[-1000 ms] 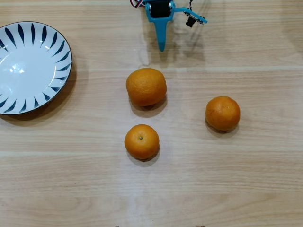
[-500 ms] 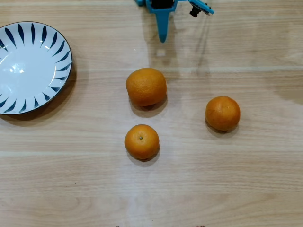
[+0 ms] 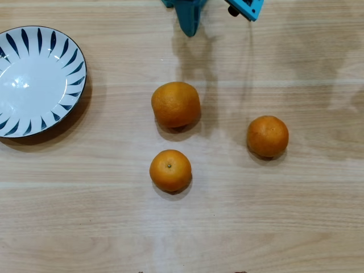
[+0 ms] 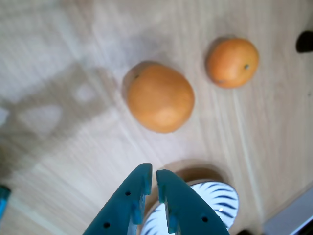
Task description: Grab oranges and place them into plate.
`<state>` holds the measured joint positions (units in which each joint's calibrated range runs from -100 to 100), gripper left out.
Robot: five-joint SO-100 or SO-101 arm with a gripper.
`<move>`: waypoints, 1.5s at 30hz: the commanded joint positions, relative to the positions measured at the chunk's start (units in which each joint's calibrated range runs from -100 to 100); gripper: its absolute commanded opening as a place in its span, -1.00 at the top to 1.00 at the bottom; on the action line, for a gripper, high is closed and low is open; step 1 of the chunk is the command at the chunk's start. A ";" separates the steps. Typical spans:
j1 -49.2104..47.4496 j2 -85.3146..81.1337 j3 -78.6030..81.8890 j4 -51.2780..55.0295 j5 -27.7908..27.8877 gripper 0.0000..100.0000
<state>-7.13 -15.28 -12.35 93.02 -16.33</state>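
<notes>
Three oranges lie on the pale wood surface [image 3: 284, 227], all apart from one another. In the overhead view the largest orange [image 3: 176, 104] sits near the middle, a smaller orange [image 3: 170, 170] just below it, and a third orange [image 3: 267, 136] well off to the right. The plate [image 3: 68, 60] — white with dark blue strokes at its rim — rests at the upper left and holds nothing. The teal claw [image 4: 151, 175] hangs above the surface, fingers nearly together with only a thin slit between them, gripping nothing; in the overhead view it shows at the top edge.
</notes>
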 commanded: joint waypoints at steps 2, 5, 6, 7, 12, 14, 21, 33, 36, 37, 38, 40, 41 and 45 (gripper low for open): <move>0.04 7.16 -13.77 1.39 -7.93 0.96; -0.85 9.95 -15.40 1.39 -8.76 0.96; -0.85 10.37 -15.58 1.39 -9.08 0.96; -0.93 10.54 -15.58 1.13 -9.13 0.95; -2.14 11.22 -14.95 -0.67 -8.87 0.95; -2.46 11.30 -14.86 -2.99 -8.66 0.96; -1.82 11.05 -3.99 -9.27 -8.66 0.95; 4.15 0.99 28.78 -30.41 -7.04 0.95; 5.52 -0.45 29.24 -30.67 -6.99 0.95; 5.84 -0.78 29.15 -30.67 -6.99 0.95; 6.00 -0.95 29.05 -30.67 -7.04 0.95; 6.00 -0.95 29.05 -30.67 -7.51 0.91; 6.00 -0.95 29.05 -30.50 -7.93 0.85; 5.12 -1.12 29.69 -30.07 -11.74 0.43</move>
<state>-1.56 -13.75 17.49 63.39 -25.93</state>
